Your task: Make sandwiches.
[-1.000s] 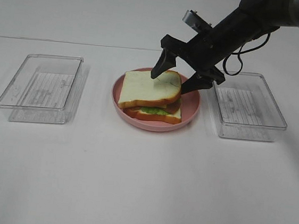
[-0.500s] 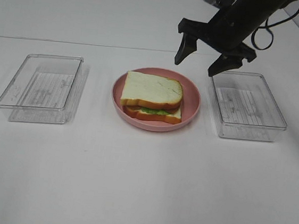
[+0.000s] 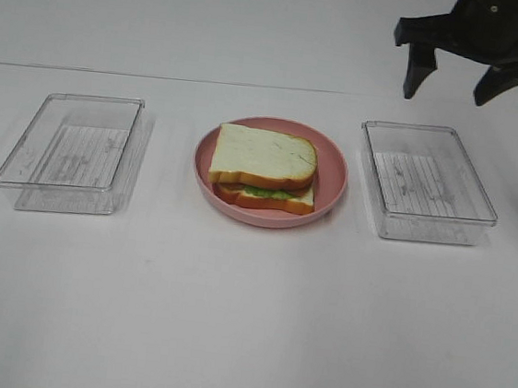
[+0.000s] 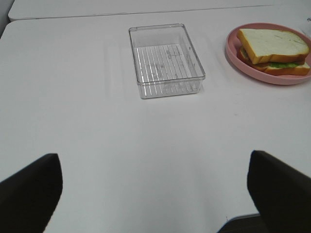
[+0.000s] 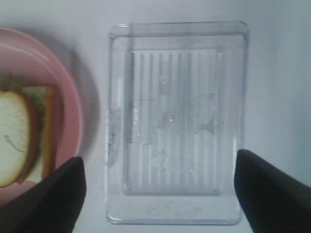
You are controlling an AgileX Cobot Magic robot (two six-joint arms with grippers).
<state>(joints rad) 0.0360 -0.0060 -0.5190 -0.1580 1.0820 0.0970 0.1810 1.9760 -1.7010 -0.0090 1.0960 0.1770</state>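
The right tool hangs high above the far edge of the right clear tray, fingers spread wide, pointing down, holding nothing. The sandwich sits stacked on the pink plate, left of that tray. The left tool is spread wide over the worktop.

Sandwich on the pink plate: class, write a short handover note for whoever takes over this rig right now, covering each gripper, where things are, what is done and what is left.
Right gripper: open, empty, raised above the far end of the right tray.
Left gripper: open, empty, well away from the left tray.
Sandwich: on the pink plate between the trays, top bread slice on, lettuce showing at the edge.
Done: one sandwich looks assembled.
Left: both trays hold nothing, so no loose ingredients are in sight; check whether the stack sits square.
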